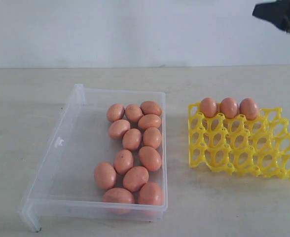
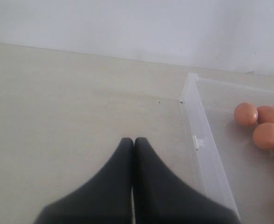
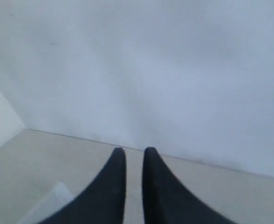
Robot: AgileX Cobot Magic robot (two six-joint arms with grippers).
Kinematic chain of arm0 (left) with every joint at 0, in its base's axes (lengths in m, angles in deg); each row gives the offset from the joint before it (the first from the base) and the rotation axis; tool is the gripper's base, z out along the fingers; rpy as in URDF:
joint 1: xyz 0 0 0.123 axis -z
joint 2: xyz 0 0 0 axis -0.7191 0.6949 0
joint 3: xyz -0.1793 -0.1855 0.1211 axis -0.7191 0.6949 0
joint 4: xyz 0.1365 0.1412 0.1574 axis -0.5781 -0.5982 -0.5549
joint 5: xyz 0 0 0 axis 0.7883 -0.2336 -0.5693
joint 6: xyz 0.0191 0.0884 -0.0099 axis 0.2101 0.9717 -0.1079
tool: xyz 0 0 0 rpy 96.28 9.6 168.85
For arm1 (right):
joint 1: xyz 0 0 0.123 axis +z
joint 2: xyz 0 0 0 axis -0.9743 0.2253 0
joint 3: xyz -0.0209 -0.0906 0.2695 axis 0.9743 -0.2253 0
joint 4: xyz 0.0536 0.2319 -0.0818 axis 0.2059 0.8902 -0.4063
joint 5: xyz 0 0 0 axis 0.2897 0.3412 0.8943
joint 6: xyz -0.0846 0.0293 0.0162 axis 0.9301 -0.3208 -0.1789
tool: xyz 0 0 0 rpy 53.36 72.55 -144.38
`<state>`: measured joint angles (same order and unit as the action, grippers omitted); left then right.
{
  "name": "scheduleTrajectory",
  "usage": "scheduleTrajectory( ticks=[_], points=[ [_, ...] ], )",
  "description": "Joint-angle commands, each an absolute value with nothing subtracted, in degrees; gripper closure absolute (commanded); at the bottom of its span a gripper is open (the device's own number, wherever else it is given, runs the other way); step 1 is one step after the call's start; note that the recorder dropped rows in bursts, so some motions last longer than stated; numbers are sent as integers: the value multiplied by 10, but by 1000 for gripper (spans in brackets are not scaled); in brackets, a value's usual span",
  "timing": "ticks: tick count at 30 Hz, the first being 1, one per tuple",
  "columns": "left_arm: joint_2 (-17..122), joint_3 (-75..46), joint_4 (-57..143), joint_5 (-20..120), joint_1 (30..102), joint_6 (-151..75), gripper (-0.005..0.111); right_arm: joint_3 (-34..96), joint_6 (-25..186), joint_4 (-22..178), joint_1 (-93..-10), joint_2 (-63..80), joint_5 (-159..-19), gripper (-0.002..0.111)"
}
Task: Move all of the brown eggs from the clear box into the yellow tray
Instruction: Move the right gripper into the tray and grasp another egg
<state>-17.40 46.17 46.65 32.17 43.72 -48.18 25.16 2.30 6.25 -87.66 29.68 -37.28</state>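
Several brown eggs (image 1: 132, 139) lie clustered along the right side of the clear box (image 1: 61, 143). To its right stands the yellow tray (image 1: 243, 153), with three brown eggs (image 1: 229, 107) in its back row. My right gripper (image 3: 134, 151) is raised high at the back right, where the exterior view shows only its dark tip (image 1: 282, 17). Its jaws stand a narrow gap apart with nothing between them. My left gripper (image 2: 133, 139) is shut and empty over bare table, beside the box's left wall (image 2: 207, 149). A few eggs (image 2: 267, 135) show beyond that wall.
The beige table (image 1: 26, 98) runs back to a white wall (image 1: 135, 29). The left half of the clear box holds no eggs. The tray's three front rows of cups (image 1: 234, 160) are empty.
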Motion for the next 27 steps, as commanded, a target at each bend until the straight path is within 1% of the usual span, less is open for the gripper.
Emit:
scheduleTrajectory(
  ticks=[1,4,7,10,11,13,15,17,18,20,22,24,27],
  points=[
    [-174,461,468,326,439,-482,111,253,9,12,-803,198,-355,108],
    [-174,461,468,326,439,-482,111,253,10,-59,-716,150,-445,108],
    [-174,461,468,326,439,-482,111,253,-5,-218,-590,121,-596,108],
    [-174,461,468,326,439,-482,111,248,-13,-218,-462,126,-781,108],
    [-174,461,468,326,439,-482,111,248,-9,-218,-408,136,-865,108],
    [-174,461,468,326,439,-482,111,254,15,-218,-337,162,-984,108],
    [-174,461,468,326,439,-482,111,260,69,-218,-282,196,-1068,108],
    [-174,461,468,326,439,-482,111,269,168,-197,-241,236,-1106,108],
    [-174,461,468,326,439,-482,111,279,251,-133,-223,257,-1125,108],
    [-174,461,468,326,439,-482,111,322,434,78,-196,299,-1181,108],
    [-174,461,468,326,439,-482,111,390,621,323,-186,341,-1276,109],
    [-174,461,468,326,439,-482,111,466,761,509,-187,380,-1387,109],
    [-174,461,468,326,439,-482,111,559,816,616,-187,422,-1493,109]
  ],
)
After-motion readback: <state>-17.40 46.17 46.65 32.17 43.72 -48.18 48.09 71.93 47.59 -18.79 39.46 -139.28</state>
